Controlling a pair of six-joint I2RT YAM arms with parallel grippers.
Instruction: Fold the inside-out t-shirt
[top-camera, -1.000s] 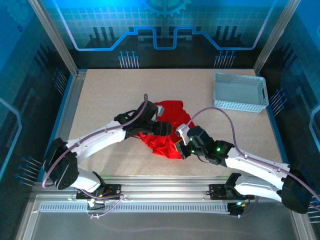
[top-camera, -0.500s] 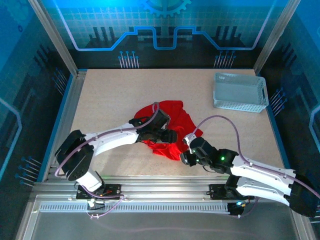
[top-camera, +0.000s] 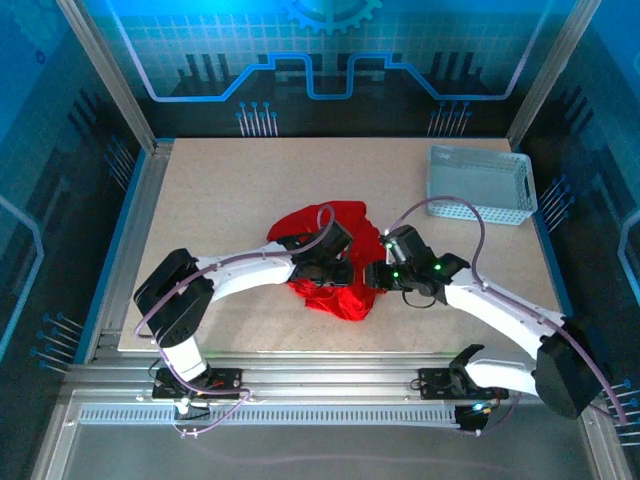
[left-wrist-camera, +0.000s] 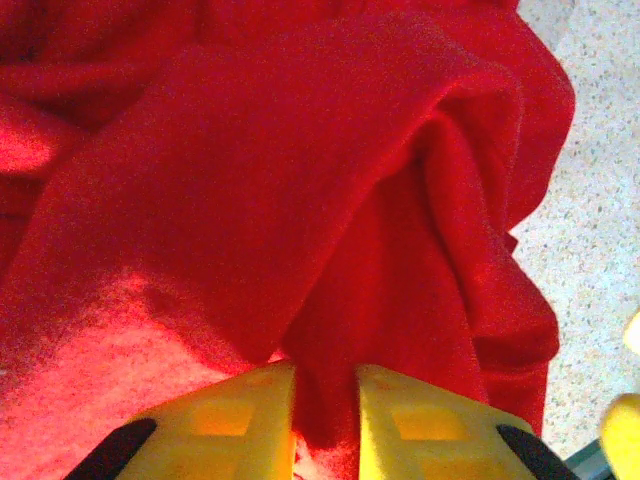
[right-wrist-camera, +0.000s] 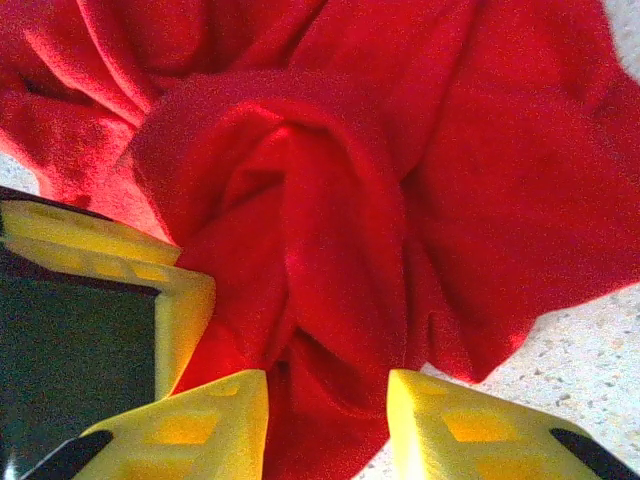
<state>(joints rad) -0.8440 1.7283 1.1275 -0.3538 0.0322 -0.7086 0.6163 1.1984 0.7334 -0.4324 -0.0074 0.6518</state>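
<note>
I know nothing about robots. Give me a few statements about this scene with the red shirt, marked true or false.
1. The t-shirt lies neatly folded. False: it is a crumpled heap on the table.
2. The basket stands at the far right corner, apart from the shirt. True.
3. The left gripper is closed on red cloth. True.
4. The right gripper hovers over the basket. False: it is at the shirt, cloth between its fingers.

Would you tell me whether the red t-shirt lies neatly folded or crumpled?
Crumpled: the t-shirt lies bunched in a heap on the table, with deep irregular creases.
</note>
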